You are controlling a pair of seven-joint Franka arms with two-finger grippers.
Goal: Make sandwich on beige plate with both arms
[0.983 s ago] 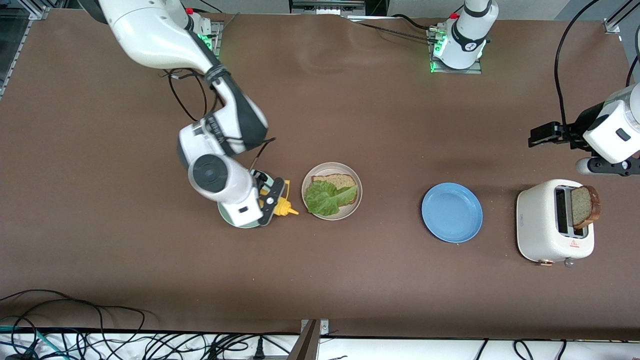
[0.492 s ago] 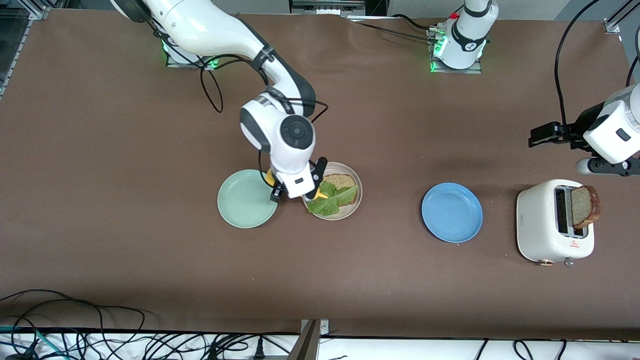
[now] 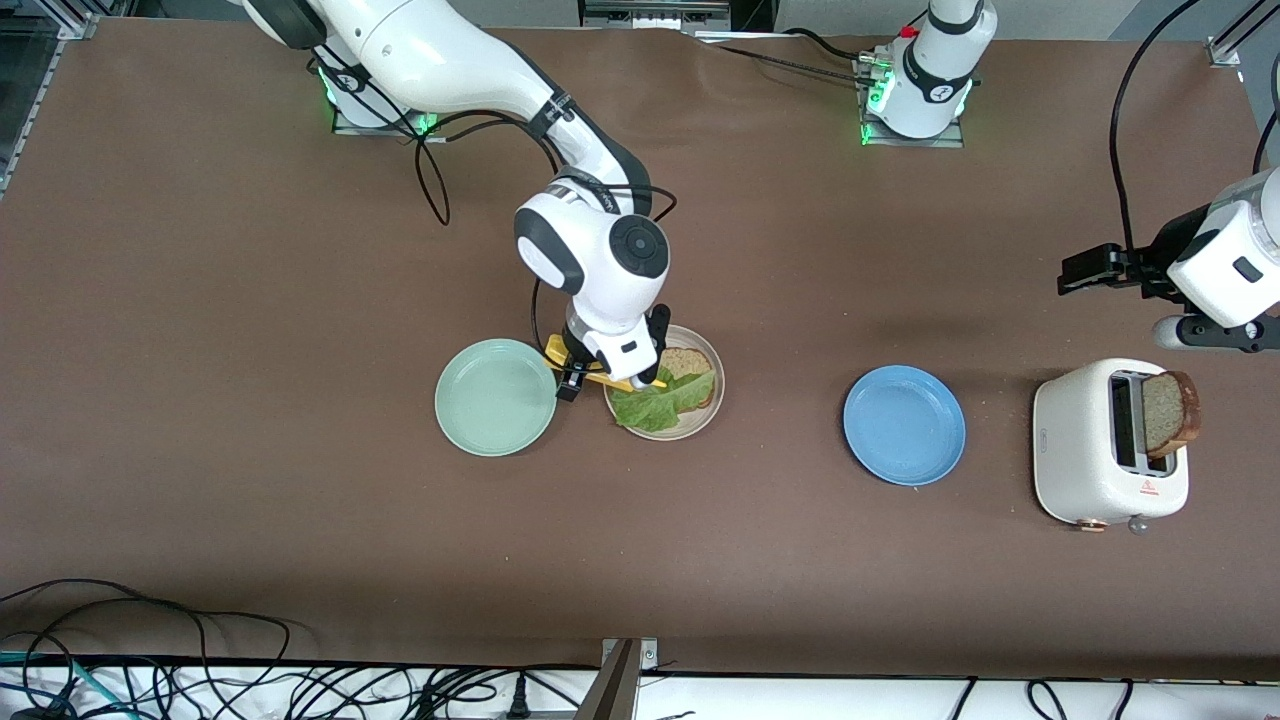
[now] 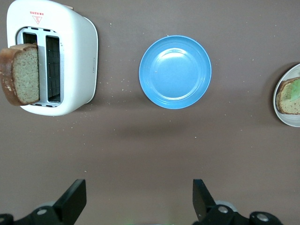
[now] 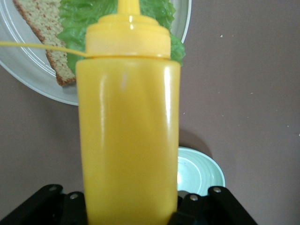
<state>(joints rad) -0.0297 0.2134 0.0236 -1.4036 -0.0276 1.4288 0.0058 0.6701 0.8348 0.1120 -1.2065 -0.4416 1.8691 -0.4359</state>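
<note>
The beige plate (image 3: 684, 431) holds one slice of speckled bread (image 3: 692, 361) with a green lettuce leaf (image 3: 655, 408) on it. My right gripper (image 3: 612, 368) is shut on a yellow squeeze bottle (image 3: 563, 354), tilted with its nozzle over the lettuce. In the right wrist view the bottle (image 5: 127, 131) fills the middle, above the lettuce (image 5: 82, 23), bread (image 5: 44, 33) and plate rim (image 5: 185, 21). A second slice (image 3: 1168, 410) stands in the white toaster (image 3: 1085, 470). My left gripper (image 3: 1088, 270) waits open and empty above the table beside the toaster.
A mint-green plate (image 3: 495, 397) lies beside the beige plate toward the right arm's end. A blue plate (image 3: 904, 425) lies between the beige plate and the toaster. The left wrist view shows the toaster (image 4: 75, 56), blue plate (image 4: 175, 71) and beige plate (image 4: 280, 112).
My right arm carried the yellow bottle from over the mint-green plate to over the beige plate's lettuce. The left arm has not moved.
</note>
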